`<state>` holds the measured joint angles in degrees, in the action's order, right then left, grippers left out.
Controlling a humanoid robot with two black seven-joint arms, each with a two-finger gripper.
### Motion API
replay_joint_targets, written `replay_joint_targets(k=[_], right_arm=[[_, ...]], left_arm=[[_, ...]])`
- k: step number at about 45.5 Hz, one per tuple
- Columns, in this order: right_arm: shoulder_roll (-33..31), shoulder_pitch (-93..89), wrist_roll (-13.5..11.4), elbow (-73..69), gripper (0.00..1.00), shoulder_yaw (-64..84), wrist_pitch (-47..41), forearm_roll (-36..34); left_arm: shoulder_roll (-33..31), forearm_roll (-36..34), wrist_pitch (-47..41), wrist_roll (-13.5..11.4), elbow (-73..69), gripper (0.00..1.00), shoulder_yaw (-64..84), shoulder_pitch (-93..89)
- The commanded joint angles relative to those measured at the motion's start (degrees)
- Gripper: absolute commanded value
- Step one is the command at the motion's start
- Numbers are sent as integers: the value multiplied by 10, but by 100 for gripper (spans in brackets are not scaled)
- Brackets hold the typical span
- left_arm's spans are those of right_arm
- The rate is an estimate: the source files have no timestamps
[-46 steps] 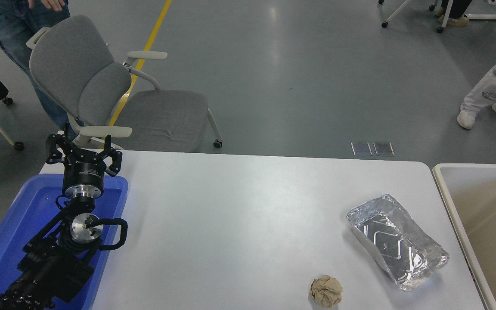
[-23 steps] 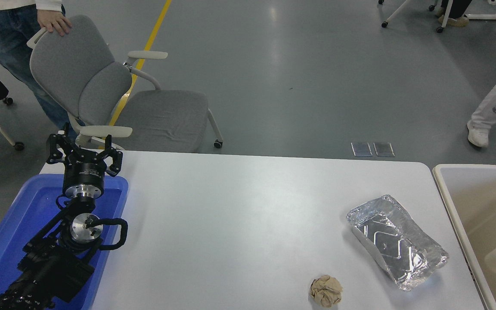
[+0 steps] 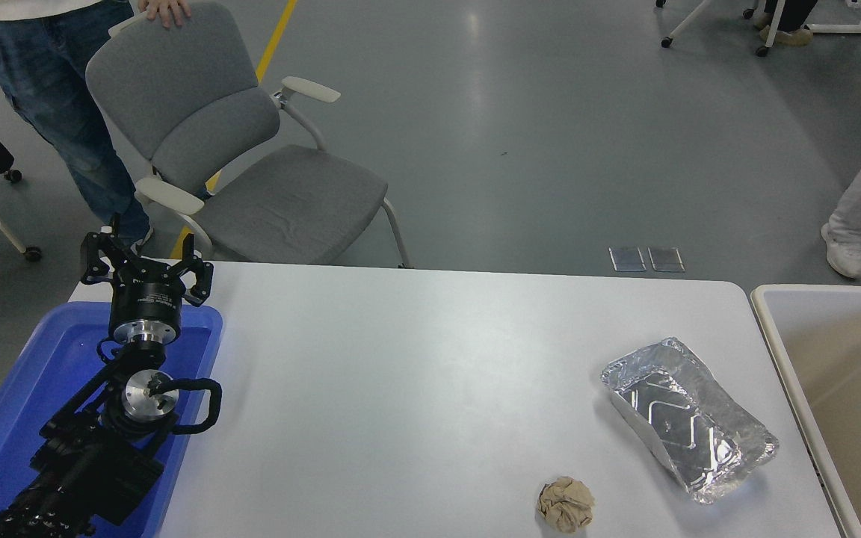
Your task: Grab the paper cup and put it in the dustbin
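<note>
Dustbin [image 3: 782, 359] is seen at the table's [image 3: 415, 373] right edge, only bare beige floor visible inside; the paper cup cannot be seen. Crinkled foil tray [image 3: 688, 418] lies empty near that edge, a crumpled brown paper ball [image 3: 566, 504] just beside it toward the front. Left gripper [image 3: 145, 258] is held open-fingered over the blue tub [image 3: 19, 403]; wide bare tabletop is left between.

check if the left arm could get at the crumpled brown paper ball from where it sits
Probably not easily: the left pincer is parked over the blue tub, and the paper ball lies far across the bare table, though nothing blocks the way.
</note>
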<state>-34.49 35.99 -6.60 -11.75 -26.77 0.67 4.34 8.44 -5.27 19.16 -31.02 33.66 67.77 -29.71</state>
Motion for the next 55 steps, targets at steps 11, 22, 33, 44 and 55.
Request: replay_joint_targets(k=[11, 22, 33, 44, 55], right_arm=[[-175, 181, 2, -295, 100, 164, 0, 4], [-210, 377, 3, -433, 100, 366, 2, 3], [-196, 572, 11, -523, 100, 589, -5, 6], [-124, 722, 41, -597, 100, 766, -5, 25], [-30, 812, 43, -642, 100, 855, -7, 17]], left_arm=[[0, 0, 0, 0, 0, 99, 0, 0], [0, 0, 0, 0, 0, 99, 0, 0], [0, 0, 0, 0, 0, 99, 0, 0], [0, 0, 0, 0, 0, 99, 0, 0], [0, 0, 0, 0, 0, 99, 0, 0]])
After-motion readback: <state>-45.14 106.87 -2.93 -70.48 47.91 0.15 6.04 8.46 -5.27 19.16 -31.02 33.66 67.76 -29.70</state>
